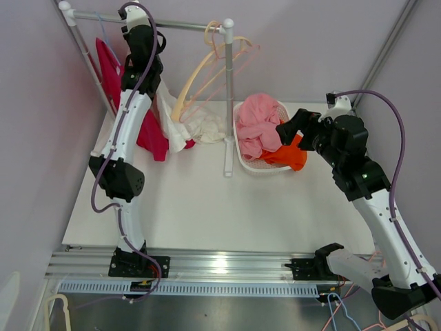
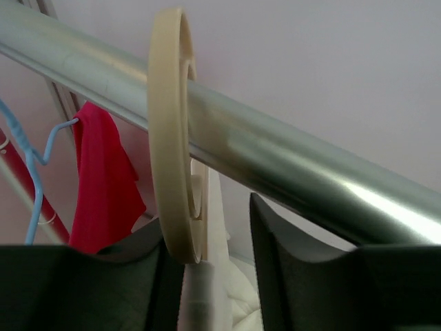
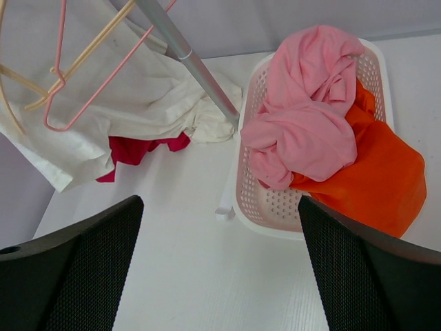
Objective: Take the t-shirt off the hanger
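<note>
We see the rail (image 2: 289, 158) carrying the white t-shirt (image 1: 182, 131), which hangs below its cream hanger (image 2: 169, 138). Our left claw (image 2: 205, 214) straddles the hanger's hook, half-parted, one finger (image 2: 148, 276) touching it, not clamped. Our right claw (image 3: 219, 200) gapes wide above the basket (image 3: 275, 207), holding nothing.

We find bare table (image 1: 207, 207) across the near half. The upright post (image 1: 228, 103) and the basket (image 3: 275, 207) beside it bar the far middle. Above, the rail (image 2: 289, 165) and hanger hook (image 2: 169, 138) leave little room.
</note>
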Available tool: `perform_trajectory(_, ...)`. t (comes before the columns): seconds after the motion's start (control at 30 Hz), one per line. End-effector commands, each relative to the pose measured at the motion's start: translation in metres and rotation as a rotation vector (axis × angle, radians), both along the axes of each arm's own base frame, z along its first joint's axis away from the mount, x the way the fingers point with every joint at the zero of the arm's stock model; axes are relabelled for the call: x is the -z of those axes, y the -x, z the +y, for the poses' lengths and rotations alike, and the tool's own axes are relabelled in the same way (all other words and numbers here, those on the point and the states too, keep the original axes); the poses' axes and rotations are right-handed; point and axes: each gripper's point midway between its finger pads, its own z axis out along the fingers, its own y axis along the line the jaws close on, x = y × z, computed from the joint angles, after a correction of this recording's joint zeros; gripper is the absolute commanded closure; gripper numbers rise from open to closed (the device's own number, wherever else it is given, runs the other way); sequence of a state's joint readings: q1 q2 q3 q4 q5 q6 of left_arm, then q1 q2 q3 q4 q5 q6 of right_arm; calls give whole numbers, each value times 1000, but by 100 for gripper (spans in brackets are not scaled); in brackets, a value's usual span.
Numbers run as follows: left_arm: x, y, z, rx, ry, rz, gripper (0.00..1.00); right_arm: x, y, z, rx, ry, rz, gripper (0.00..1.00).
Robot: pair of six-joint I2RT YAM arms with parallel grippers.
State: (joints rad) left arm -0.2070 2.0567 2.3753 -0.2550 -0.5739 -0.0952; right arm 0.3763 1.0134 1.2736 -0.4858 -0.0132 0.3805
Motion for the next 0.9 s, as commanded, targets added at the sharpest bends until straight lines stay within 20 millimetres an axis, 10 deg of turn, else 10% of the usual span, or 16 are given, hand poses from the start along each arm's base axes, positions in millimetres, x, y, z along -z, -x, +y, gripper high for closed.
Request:
perform_trajectory(0.0, -17, 1, 14, -52, 5, -79, 60, -8, -8, 0, 0, -1, -44, 0)
perform_trajectory(0.23, -15, -9, 22, -1, 19, -87, 99, -8, -9, 1, -12, -4, -42, 1)
perform_trajectory(0.53, -38, 4, -7, 207, 84, -106, 99, -15, -6, 4, -27, -29, -46, 0)
perform_trajectory(0.87, -106, 66, -47, 482, 88, -190, 99, -20, 4, 2, -29, -44, -58, 1)
